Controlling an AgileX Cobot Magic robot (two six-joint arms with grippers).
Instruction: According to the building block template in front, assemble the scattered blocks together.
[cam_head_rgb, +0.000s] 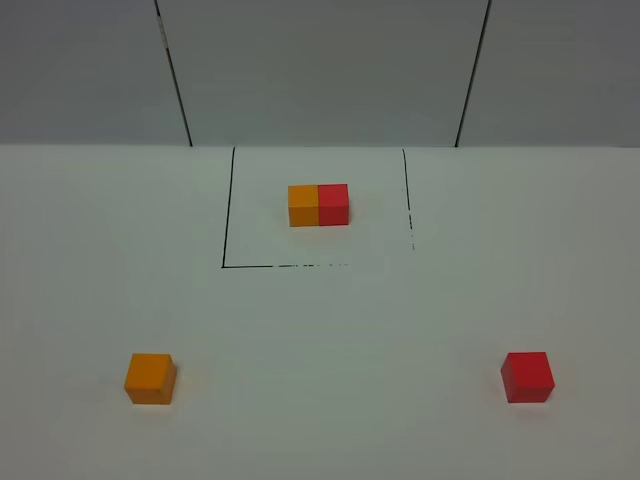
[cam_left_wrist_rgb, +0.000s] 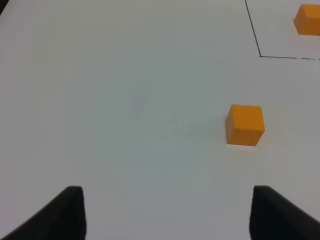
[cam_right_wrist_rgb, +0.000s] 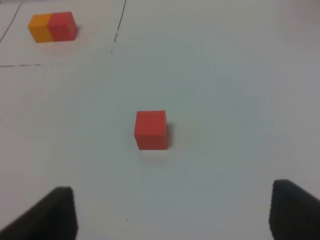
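A white table (cam_head_rgb: 320, 330) is seen to fill the scene, and a black-lined rectangle (cam_head_rgb: 228, 210) is marked on its far middle. Inside that outline the building block template (cam_head_rgb: 319, 205) is set as a short bar whose long axis runs left to right, with orange on the left and red flush against it on the right. The scattered blocks are found well apart on the near part of the table: the orange cube (cam_head_rgb: 150, 378) at the near left and the red cube (cam_head_rgb: 527, 376) at the near right, neither touched by anything. The left gripper (cam_left_wrist_rgb: 170, 215) is held with its jaws spread wide and nothing between them; the orange cube is seen ahead of it and off toward the template's side. The right gripper (cam_right_wrist_rgb: 175, 210) is likewise spread and empty, with the red cube ahead of it and almost centred between the fingers. Each cube is judged nearer to the arm on its own side, so the template's colour order is already matched and only the gap between the cubes remains to be closed.
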